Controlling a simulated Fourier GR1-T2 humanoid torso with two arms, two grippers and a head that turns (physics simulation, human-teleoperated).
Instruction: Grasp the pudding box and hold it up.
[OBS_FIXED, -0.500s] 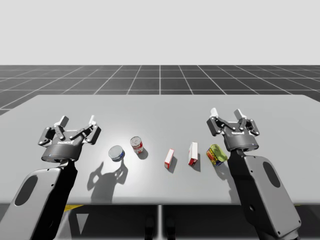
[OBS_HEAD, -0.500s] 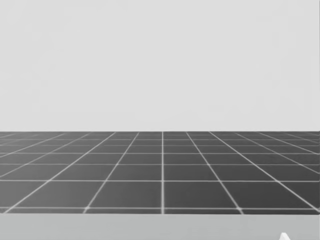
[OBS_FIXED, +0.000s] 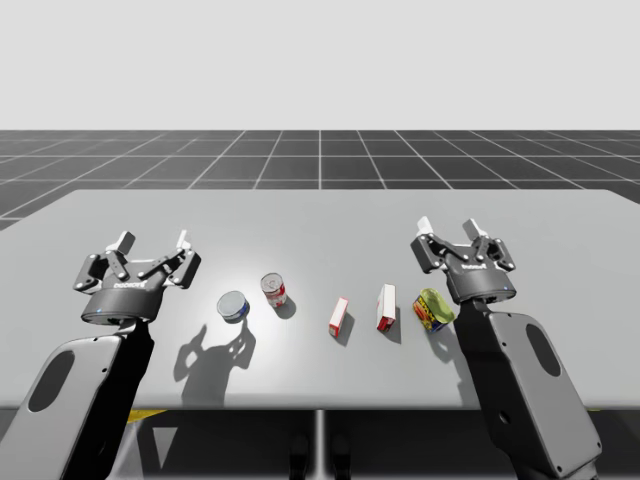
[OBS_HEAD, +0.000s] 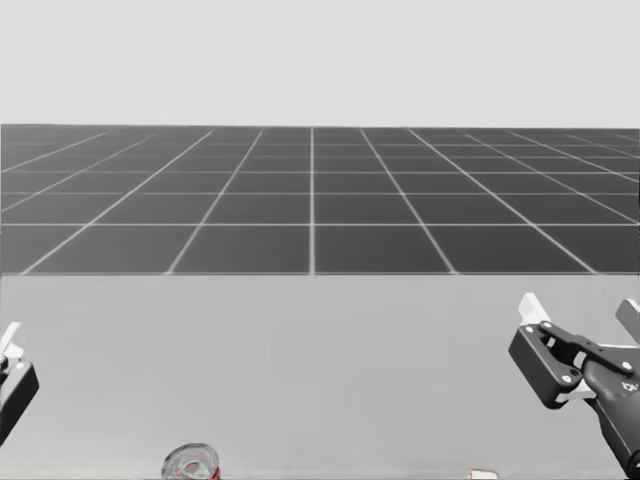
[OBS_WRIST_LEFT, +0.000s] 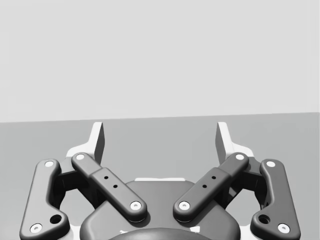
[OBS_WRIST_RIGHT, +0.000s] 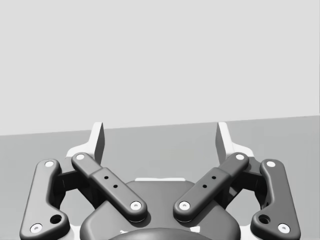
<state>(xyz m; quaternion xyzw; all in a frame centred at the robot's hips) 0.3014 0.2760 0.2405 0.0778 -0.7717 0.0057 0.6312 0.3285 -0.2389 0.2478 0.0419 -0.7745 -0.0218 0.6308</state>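
Bench (OBS_FIXED: 320, 225): five items in one row, nearer the near edge than the far edge. Order from my left:
- blue can (OBS_FIXED: 233, 306), upright
- red can (OBS_FIXED: 274, 290), upright
- smaller red-and-white box (OBS_FIXED: 339, 316)
- taller red-and-white box (OBS_FIXED: 386, 307)
- green-and-yellow can (OBS_FIXED: 433, 309), tipped over

Both boxes stand on end, apart from each other, right of the bench's middle. I cannot tell which one is the pudding box.

Left hand (OBS_FIXED: 153, 243): released, fingers spread wide, nothing between them. It is raised above the bench beside the blue can, with a gap between them.

Right hand (OBS_FIXED: 453, 230): released, fingers wide, holding nothing. It is raised beyond the green-and-yellow can, and its forearm passes just beside that can.

Open room: bare bench from the row to the far edge. A clear lane separates the two boxes, and a wider one separates the red can from the smaller box. Left and right bench edges lie well outside both hands.
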